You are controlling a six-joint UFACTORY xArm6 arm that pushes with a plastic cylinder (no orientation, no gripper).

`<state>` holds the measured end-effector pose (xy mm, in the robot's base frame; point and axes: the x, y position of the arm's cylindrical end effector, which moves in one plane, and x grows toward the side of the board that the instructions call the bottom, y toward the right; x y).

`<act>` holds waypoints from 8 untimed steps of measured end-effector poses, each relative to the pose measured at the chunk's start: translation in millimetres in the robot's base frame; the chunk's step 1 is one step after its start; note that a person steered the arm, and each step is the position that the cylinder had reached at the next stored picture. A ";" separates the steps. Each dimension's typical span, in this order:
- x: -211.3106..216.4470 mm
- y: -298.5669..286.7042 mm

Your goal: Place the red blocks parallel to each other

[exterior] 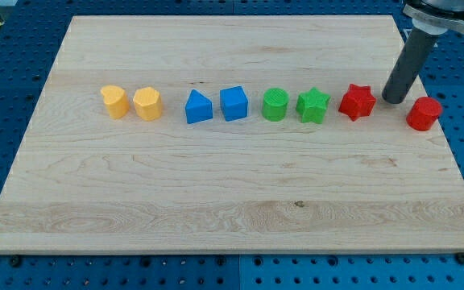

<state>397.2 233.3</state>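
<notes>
My tip, a bare rod clamping nothing, rests at the frame's right between the red star block and the red cylinder block, so I'd judge short, gentle nudges on the cylinder best to line it up

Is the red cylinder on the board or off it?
On. The red cylinder rests on the wooden board near its right edge. My tip sits between it and the red star.
</notes>
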 end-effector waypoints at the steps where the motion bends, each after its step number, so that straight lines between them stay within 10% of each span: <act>1: 2.5 -19.1; 8: 27.6 111.6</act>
<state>424.8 344.9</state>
